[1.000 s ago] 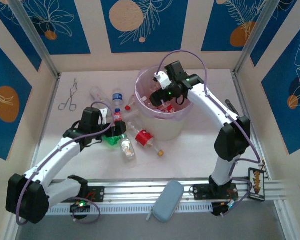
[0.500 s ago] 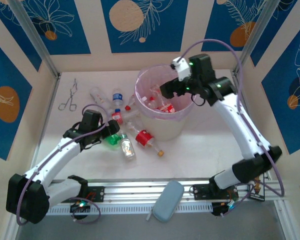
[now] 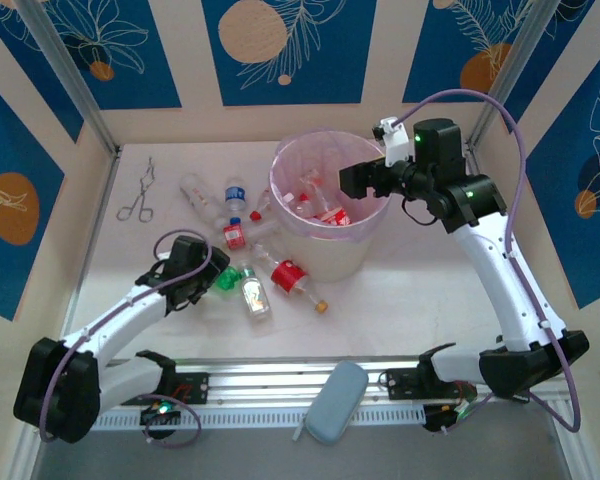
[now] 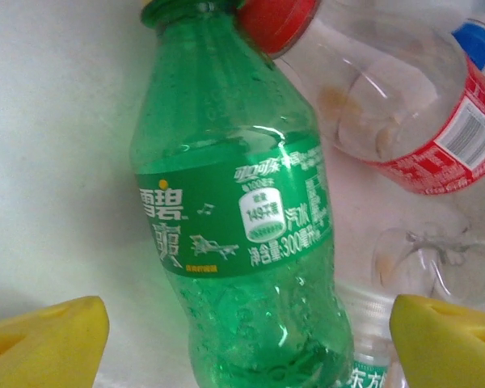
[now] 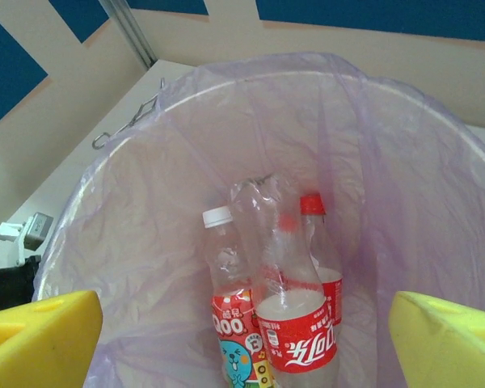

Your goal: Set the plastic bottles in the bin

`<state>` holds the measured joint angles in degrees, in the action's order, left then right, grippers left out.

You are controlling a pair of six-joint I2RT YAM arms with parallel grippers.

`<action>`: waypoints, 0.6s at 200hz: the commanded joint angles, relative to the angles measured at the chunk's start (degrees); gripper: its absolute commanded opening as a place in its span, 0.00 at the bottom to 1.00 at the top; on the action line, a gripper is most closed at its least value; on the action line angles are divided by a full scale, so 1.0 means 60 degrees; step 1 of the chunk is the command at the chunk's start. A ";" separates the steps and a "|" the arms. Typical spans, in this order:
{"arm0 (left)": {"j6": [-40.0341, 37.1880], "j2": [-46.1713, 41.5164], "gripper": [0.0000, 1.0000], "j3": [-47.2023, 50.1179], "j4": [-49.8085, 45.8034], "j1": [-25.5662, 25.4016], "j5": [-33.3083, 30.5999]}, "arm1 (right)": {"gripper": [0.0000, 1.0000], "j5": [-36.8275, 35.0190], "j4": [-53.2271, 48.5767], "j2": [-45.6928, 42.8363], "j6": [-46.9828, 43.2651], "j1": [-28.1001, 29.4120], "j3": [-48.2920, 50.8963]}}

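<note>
1. Left wrist view: the left end effector (image 4: 246, 343) stands wide open, one jaw on either side of a green ribbed plastic bottle (image 4: 234, 234) lying on the white worktop (image 4: 56, 162).
2. The bottle looks empty, thin-walled and slick. It is probably light and easily dented, and the labelled waist looks like the surest hold.
3. Farther off, the right end effector (image 5: 242, 347) hangs wide and empty above the large lilac translucent bin (image 5: 105, 186), which has clear red-labelled bottles (image 5: 295, 323) inside.

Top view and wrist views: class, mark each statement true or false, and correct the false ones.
1. The bin holds bottles. True.
2. The right gripper grips a bottle. False: it is open and empty.
3. The green bottle is in the bin. False: it lies on the table, within the open left gripper.
4. The forceps lie on the table's far left. True.
</note>
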<state>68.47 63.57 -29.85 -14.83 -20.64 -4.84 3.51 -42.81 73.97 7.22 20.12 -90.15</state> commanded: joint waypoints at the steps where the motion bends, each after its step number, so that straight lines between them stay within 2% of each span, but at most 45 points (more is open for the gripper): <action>1: 0.1089 0.0306 0.88 0.0245 0.0539 0.0009 -0.0167 | 0.92 0.0217 0.0194 -0.0135 0.0202 -0.0034 0.0241; 42: 0.1613 0.0675 0.87 0.0701 0.1299 -0.0155 0.0065 | 0.92 0.0177 0.0352 0.0055 0.0275 -0.0033 0.0270; 77: 0.1524 0.1118 0.92 0.0771 0.1831 -0.0206 0.0328 | 0.91 0.0194 0.0360 0.0134 0.0285 -0.0040 0.0290; 98: 0.1519 0.1270 0.84 0.0796 0.1871 -0.0221 0.0353 | 0.91 0.0133 0.0331 0.0163 0.0290 -0.0032 0.0309; 120: 0.1498 0.1144 0.70 0.0862 0.1692 -0.0233 0.0302 | 0.91 0.0093 0.0316 0.0151 0.0289 -0.0039 0.0375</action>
<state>76.03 69.12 -25.93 -8.43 -21.30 -5.02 3.46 -41.12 74.56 8.25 20.12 -88.66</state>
